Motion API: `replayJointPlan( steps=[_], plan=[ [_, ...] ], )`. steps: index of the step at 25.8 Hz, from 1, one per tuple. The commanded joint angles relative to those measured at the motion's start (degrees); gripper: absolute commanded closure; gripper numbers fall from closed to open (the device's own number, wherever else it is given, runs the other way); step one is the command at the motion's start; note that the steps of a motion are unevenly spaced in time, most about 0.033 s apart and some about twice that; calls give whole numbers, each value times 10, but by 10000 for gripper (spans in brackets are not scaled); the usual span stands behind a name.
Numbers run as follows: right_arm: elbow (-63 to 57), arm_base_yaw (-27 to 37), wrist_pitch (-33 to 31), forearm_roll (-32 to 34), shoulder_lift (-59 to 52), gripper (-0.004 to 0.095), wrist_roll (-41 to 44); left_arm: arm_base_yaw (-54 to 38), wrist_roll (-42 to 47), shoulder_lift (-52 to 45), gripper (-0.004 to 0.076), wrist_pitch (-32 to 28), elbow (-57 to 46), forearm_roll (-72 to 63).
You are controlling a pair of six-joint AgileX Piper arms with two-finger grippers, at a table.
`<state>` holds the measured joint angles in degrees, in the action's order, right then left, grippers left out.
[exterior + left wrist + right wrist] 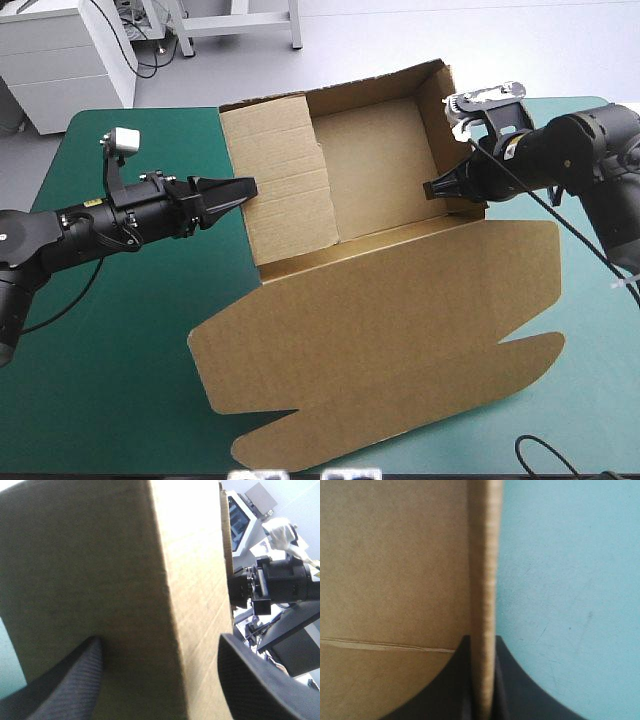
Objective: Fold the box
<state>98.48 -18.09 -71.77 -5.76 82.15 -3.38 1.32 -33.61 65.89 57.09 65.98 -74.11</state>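
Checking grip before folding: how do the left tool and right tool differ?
The left tool is open at the box's left wall; the right tool is shut on the right wall's edge. The left tool reaches from the table's left, the right tool from its right. Both point at the box.

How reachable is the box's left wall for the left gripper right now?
Likely yes: the left gripper is open, the left wall of the box between its fingers. Nothing blocks it. The right gripper pinches the opposite wall.
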Motion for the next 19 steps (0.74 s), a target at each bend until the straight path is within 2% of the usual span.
replayJointPlan(
  steps=[1,14,16,18,19],
  plan=[
    [17,0,20,-20,-18,925,1,3,5,-12,251,11,19,-50],
    [17,0,22,-20,-18,925,1,3,-2,-11,295,2,19,-39],
    [17,0,22,-20,-18,925,1,3,14,-12,295,7,22,-33],
    [17,0,23,-20,-18,925,1,5,58,-12,295,7,45,22],
    [17,0,27,-20,-18,925,1,13,109,-13,295,6,71,82]
  ],
)
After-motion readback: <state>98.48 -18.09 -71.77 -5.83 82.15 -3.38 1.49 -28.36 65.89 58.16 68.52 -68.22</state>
